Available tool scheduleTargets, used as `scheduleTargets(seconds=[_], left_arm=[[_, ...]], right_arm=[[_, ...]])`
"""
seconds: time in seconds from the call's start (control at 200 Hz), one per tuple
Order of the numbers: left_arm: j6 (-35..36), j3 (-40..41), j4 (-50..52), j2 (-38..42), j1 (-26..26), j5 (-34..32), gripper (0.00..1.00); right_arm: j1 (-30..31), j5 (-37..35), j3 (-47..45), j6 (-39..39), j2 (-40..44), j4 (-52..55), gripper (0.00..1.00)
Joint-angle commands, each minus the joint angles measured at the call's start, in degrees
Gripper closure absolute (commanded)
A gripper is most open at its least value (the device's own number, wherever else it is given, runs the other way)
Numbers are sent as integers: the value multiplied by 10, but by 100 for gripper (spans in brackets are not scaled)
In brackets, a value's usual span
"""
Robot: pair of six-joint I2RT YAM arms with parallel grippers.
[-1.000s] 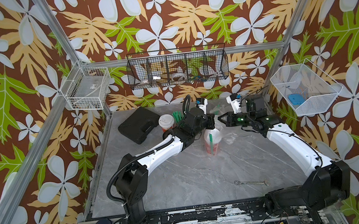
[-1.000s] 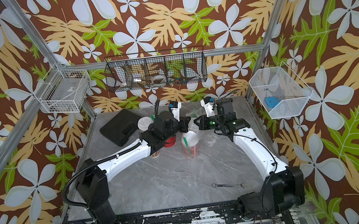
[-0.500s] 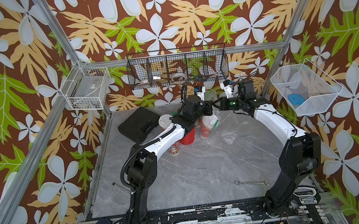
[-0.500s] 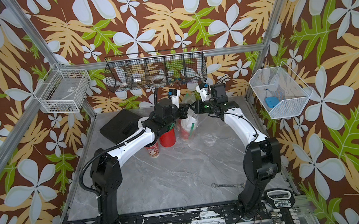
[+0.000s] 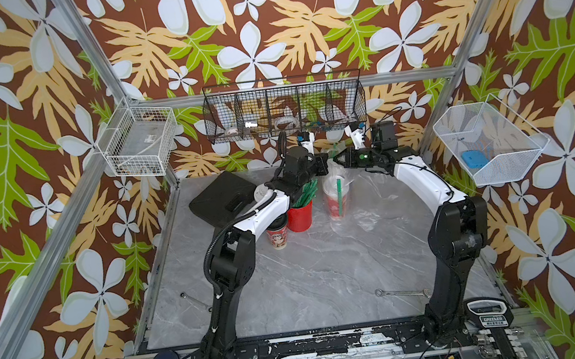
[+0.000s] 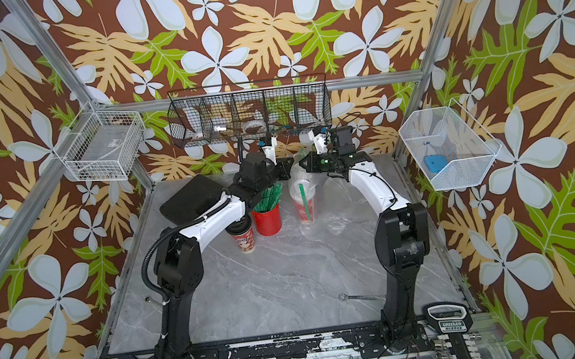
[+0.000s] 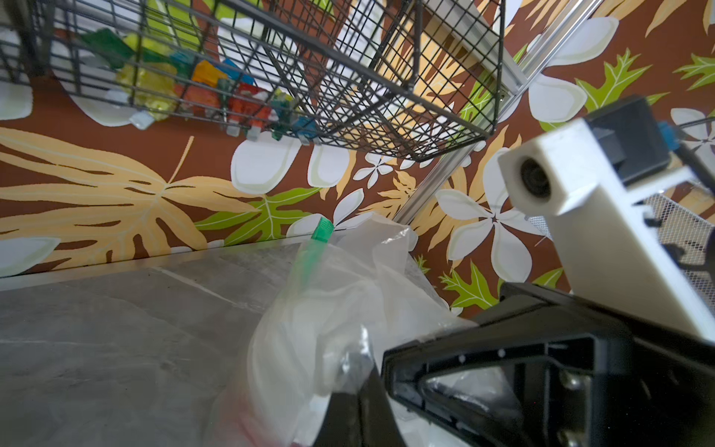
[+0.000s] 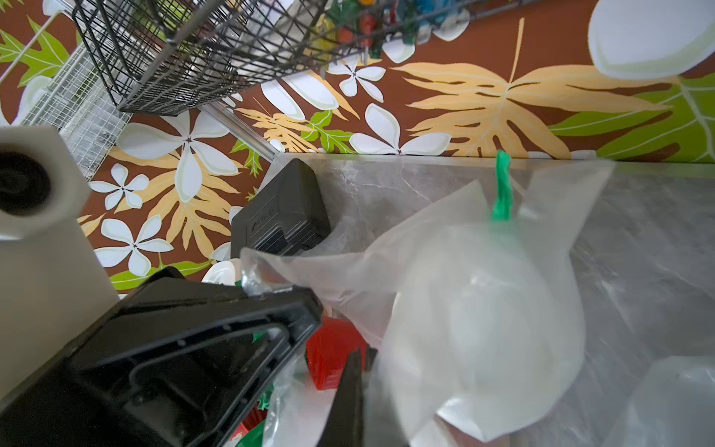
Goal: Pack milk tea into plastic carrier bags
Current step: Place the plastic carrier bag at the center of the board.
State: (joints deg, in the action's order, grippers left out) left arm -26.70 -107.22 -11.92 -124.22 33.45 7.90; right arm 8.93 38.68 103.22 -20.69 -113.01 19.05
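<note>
right wrist: crinkly clear bag (image 8: 445, 247), domed lid (image 8: 483, 329)

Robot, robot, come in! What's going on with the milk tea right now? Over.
Shut on bag top: left gripper, right gripper. One white-lid cup upright inside. Close beside it: red straw pot.

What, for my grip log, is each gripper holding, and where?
The left gripper and right gripper each pinch the top of the clear thin plastic carrier bag, on opposite sides; a white-lidded red paper cup is inside.
</note>
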Motion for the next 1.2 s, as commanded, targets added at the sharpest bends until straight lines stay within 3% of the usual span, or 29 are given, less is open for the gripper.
scheduleTargets(seconds=[0.0,0.235,0.345,0.435,0.606,0.716,0.991,1.191], left_arm=[[-5,-10,-21,-9,-5,12,100],[-6,-12,-15,-9,-5,18,100],[-5,-7,-9,-2,-5,23,93],[-3,-4,0,4,-5,26,82],[15,-6,36,10,-4,21,61],[31,-14,66,11,-5,19,51],[55,-31,120,13,-5,18,32],[70,-45,158,15,-5,19,20]], right_arm=[[0,11,4,-13,-9,-10,100],[-1,5,-2,-12,-2,-1,100],[0,-2,-9,-5,11,9,100],[-1,-14,-13,6,22,27,92],[-1,-46,-25,27,43,63,63],[0,-69,-28,39,51,92,51],[-1,-116,-41,55,74,131,29],[0,-142,-45,65,97,148,18]])
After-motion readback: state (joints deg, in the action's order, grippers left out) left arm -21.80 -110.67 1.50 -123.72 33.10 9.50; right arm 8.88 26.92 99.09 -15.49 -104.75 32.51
